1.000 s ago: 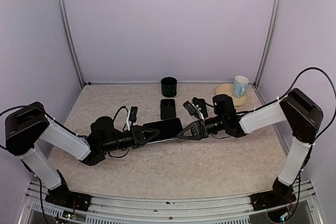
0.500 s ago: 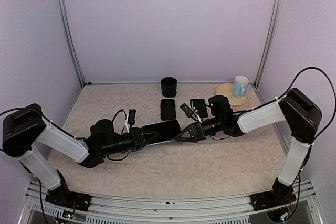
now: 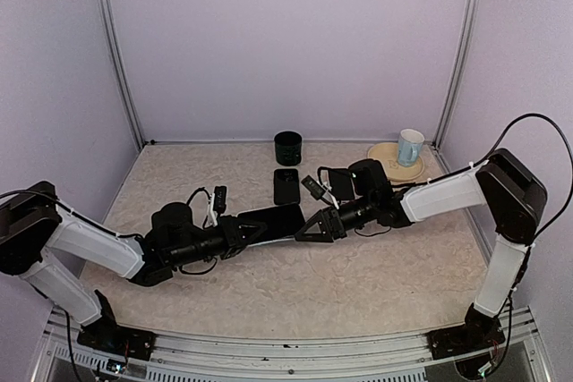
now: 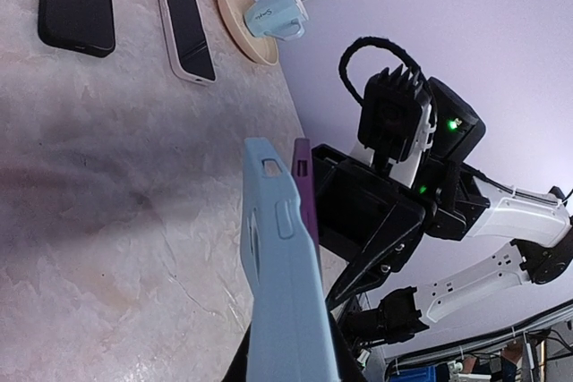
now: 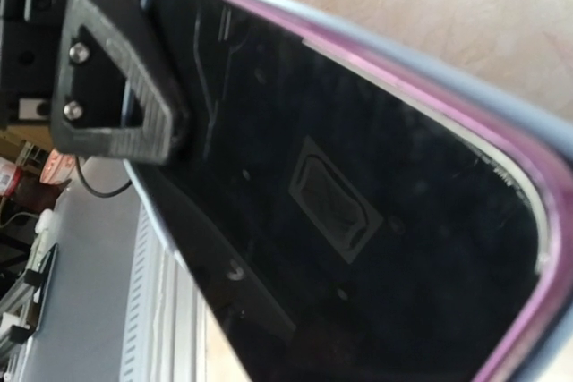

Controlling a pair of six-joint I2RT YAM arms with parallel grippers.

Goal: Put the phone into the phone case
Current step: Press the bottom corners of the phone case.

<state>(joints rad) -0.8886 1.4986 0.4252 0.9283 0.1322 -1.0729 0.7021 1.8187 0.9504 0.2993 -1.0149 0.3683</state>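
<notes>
- Blue phone case (image 4: 282,310) stands on its edge in the air above the tabletop (image 3: 358,284), near the middle.
- A purple phone (image 5: 340,221) with a black screen lies flat against the open side of the case.
- From the left wrist view, the phone's purple edge shows right beside the blue case at the top end. I cannot tell if it is pushed all the way in.
- The left gripper (image 3: 253,230) has its jaws closed on one end of the phone case, with the phone pinched inside too. One black finger presses on the screen.
- The right gripper (image 3: 309,228) is at the other end of the phone, right up against it.
- I cannot tell if the right jaws are gripping the phone or only touching it.
- The two grippers point at each other, with the phone and case between them.
- Farther back, a black phone (image 3: 286,185) lies flat on the tabletop.
- Another phone (image 3: 340,182) lies flat near it, just behind the right arm.
- A black cup (image 3: 287,147) stands by the back wall.
- A pale blue mug (image 3: 410,145) sits on a tan plate (image 3: 387,151) in the back right corner.
</notes>
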